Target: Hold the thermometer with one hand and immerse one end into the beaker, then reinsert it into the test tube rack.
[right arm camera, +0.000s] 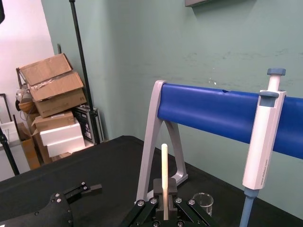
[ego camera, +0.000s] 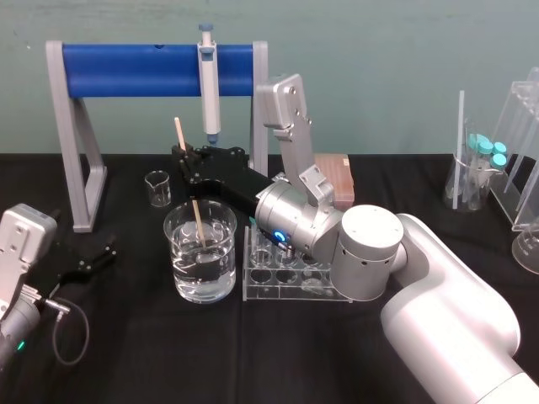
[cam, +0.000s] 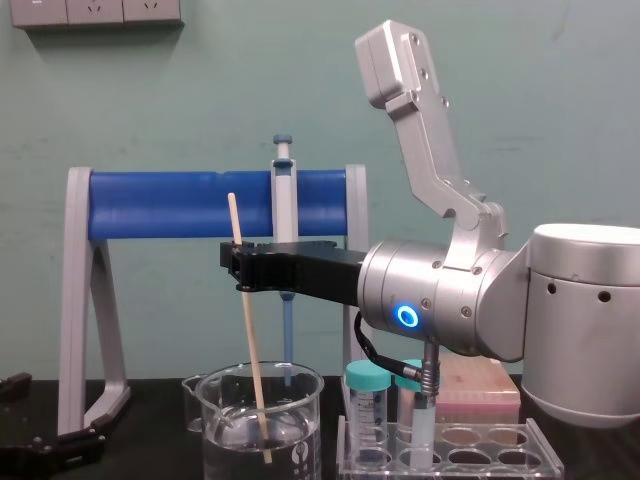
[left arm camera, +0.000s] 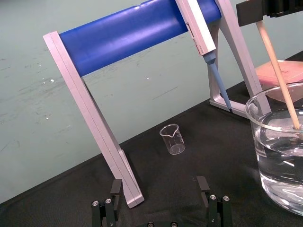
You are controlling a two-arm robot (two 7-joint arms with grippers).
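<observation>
Chest view: the thermometer (cam: 251,340) is seen clamped in the closed fingers of the right gripper (cam: 240,272), gripped in its upper part and slightly tilted, with its lower end sunk in the water (ego camera: 215,273) inside the beaker (cam: 312,415). The beaker is placed on the black table (ego camera: 253,353), just left of the test tube rack (cam: 480,452). The left gripper (ego camera: 91,257) is seen low over the table, left of the beaker and apart from it, with its fingers spread wide and nothing held between them.
</observation>
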